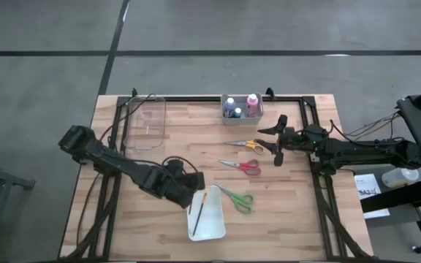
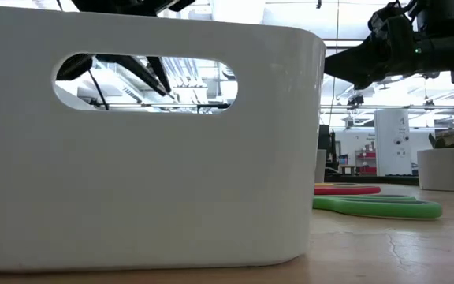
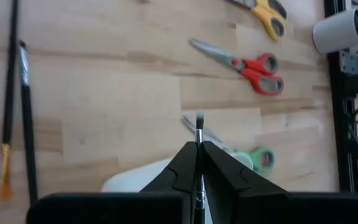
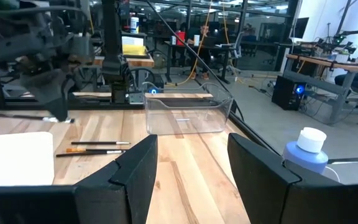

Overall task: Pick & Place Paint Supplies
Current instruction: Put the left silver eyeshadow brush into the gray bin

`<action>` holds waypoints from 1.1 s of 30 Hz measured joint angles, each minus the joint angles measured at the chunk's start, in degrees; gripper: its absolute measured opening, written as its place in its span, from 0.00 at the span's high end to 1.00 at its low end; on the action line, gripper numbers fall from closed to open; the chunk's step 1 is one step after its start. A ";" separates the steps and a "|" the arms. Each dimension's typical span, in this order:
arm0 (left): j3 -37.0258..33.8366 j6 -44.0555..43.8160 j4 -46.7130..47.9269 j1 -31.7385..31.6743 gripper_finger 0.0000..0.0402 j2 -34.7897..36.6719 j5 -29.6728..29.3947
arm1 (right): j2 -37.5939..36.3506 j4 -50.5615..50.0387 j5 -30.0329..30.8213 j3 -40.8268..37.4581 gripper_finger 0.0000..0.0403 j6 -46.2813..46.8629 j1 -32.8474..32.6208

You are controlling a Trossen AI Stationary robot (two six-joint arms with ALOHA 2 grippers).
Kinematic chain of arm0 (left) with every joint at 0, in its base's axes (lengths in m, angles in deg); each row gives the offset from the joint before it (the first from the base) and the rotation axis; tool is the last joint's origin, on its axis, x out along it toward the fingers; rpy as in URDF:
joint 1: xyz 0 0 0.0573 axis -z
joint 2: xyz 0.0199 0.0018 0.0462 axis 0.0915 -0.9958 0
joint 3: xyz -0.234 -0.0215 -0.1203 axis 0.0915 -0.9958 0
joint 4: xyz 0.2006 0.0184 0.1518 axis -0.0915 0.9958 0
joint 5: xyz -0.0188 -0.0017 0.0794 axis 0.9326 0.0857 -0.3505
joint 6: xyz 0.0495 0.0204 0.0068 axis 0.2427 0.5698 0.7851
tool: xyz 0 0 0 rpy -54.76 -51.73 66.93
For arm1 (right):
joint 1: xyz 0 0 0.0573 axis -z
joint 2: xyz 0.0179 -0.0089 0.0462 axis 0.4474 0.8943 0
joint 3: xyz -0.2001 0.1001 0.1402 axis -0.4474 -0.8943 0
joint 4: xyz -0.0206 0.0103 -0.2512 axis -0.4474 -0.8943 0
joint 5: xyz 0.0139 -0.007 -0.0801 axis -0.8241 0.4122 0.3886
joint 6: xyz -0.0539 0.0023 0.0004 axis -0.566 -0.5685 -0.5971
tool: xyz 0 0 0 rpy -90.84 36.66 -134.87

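A: Where is the left tool (image 1: 196, 199) and what has it got?

B: It hangs over the near middle of the bench (image 1: 283, 219), just at the far end of the white bin (image 1: 209, 228); its two fingers are pinched tight on a thin dark brush (image 3: 199, 127). In the left wrist view the brush tip pokes out past the fingertips, and the bin's rim sits directly beneath.

A: So which way does the brush lie from the bin?

B: That is the point the drop turns on, I think. The brush's long axis runs on along the tool's own line, tip pointing away toward the scissors; the bin is a narrow oblong. From above, the handle (image 1: 196, 212) slants over the bin's left edge – so part of it already overhangs the opening, but I cannot tell whether the whole length would clear the rim.

A: And the other supplies?

B: Three more brushes (image 3: 14, 106) lie on the bare wood just beyond the left tool; green-handled scissors (image 1: 237, 198) lie right of the bin, red ones (image 1: 243, 166) and orange ones (image 1: 248, 145) farther up; the capped bottles (image 1: 240, 107) stand in a small tray at the far edge.

A: The right arm?

B: The right tool (image 1: 279, 145) waits near the orange scissors – fingers spread, nothing between them; the left arm is plainly the one nearer the bin.
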 joint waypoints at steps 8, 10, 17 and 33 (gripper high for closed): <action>2.13 0.66 -3.98 1.71 0.94 -4.32 0.00 | 0.02 0.02 0.00 0.00 0.52 0.00 -0.04; 2.80 1.12 -5.17 1.89 0.94 -5.49 -0.22 | 0.02 0.02 0.00 0.00 0.52 0.00 -0.04; 3.97 7.43 -10.13 1.92 0.94 -10.03 0.29 | 0.02 0.02 0.00 0.00 0.52 0.00 -0.04; 3.89 12.65 -13.10 2.13 0.94 -16.45 4.26 | 0.02 0.00 0.00 0.00 0.52 0.00 -0.04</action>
